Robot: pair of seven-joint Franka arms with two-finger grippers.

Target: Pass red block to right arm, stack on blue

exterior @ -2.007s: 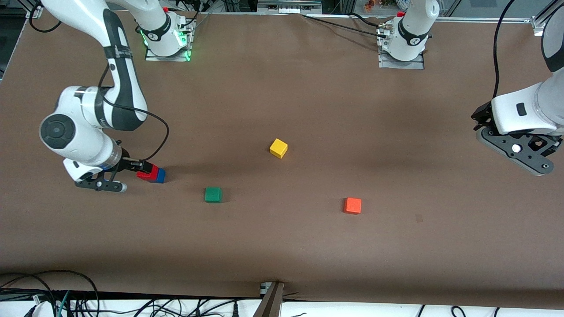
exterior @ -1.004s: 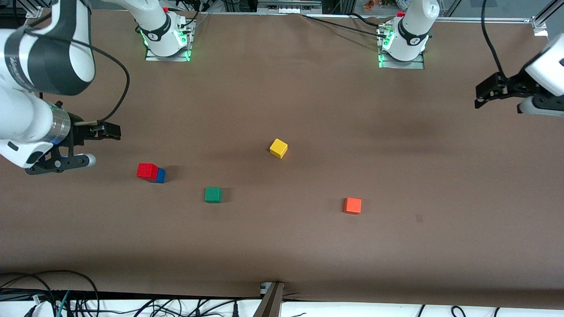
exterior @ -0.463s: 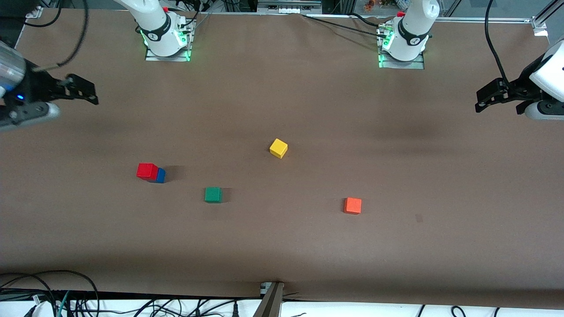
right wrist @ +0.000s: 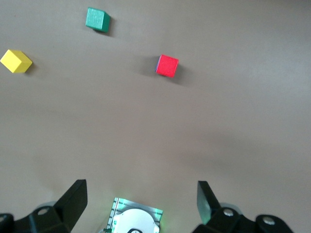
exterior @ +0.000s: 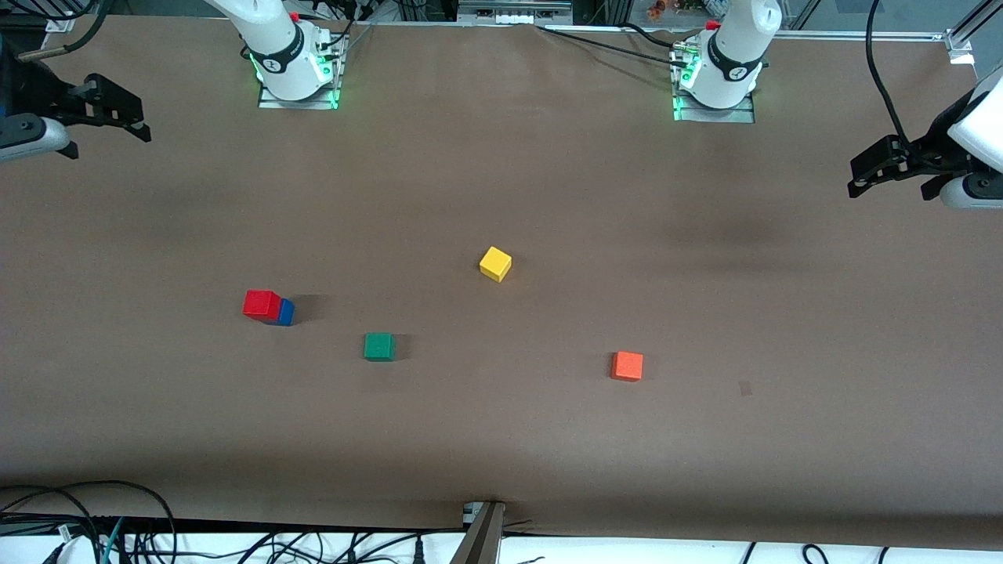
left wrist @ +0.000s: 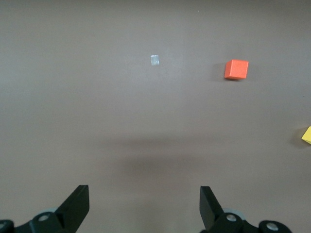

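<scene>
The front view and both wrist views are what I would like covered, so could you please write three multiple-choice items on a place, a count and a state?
1. Where is the red block?
A. on the blue block
B. on the green block
C. in the right hand

2. How many blocks are on the table?
A. three
B. five
C. seven

3. How are the hands?
A. both open and empty
B. both shut on blocks
C. the left hand shut on the orange block

Answers:
1. A, as the red block sits on the blue one, toward the right arm's end.
2. B, counting red, blue, green, yellow block and orange.
3. A, as both wrist views show spread fingers with nothing between them, each hand up over its own end of the table.
</scene>
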